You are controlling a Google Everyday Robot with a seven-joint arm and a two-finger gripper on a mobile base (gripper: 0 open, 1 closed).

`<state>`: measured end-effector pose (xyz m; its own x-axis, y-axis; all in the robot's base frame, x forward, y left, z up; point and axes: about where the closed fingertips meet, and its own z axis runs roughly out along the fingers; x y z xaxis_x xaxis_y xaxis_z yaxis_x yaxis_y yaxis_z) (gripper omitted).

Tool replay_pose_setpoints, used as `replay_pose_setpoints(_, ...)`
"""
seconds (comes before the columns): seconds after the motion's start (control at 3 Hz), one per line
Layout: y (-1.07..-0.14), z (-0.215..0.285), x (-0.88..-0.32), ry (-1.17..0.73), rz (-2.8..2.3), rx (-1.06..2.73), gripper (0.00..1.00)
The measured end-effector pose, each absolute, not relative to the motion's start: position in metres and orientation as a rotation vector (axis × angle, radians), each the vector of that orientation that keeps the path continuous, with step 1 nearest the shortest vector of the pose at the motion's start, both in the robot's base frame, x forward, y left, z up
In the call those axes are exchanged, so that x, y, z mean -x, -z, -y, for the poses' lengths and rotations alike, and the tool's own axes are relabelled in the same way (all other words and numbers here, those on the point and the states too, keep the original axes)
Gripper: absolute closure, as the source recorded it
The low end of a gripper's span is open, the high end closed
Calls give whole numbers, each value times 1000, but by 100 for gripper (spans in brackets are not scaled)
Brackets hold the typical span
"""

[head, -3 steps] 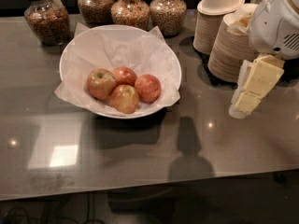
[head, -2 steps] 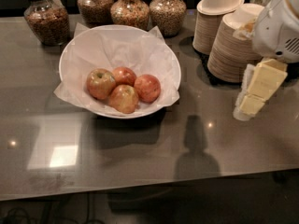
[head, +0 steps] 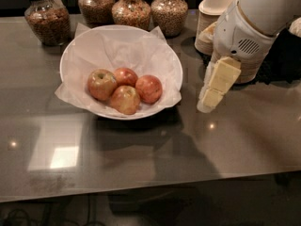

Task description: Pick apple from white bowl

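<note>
The white bowl is wide, lined with crinkled white paper, and stands on the dark table left of centre. Several apples lie in it. The evenly pinkish-red apple is the rightmost one. A yellow-green-cheeked apple lies at the left, a small red one at the back and a red-yellow one in front. My gripper, cream-coloured, hangs just right of the bowl's rim, pointing down and left above the table, apart from the apples and holding nothing.
Several glass jars of grains stand along the back edge. Stacks of small paper bowls stand at back right, partly behind my arm. The table's front edge runs along the bottom.
My gripper has moved left, from in front of the paper bowl stacks to close beside the white bowl's right rim. The apples have not moved.
</note>
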<state>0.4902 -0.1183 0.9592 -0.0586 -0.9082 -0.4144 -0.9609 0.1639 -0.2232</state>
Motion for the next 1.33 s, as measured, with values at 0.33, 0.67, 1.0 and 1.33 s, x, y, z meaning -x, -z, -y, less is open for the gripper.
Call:
replay_pose_setpoints(0.33, -950, 93, -506, -216, -1931, 1804, 0)
replay_pose_setpoints(0.67, -945, 78, -515, -247, -1889, 1829, 0)
replay_pose_setpoints(1.0, -941, 67, -522, -275, -1860, 1835, 5)
replay_pose_setpoints(1.33, -940, 59, -529, -291, -1830, 1827, 16)
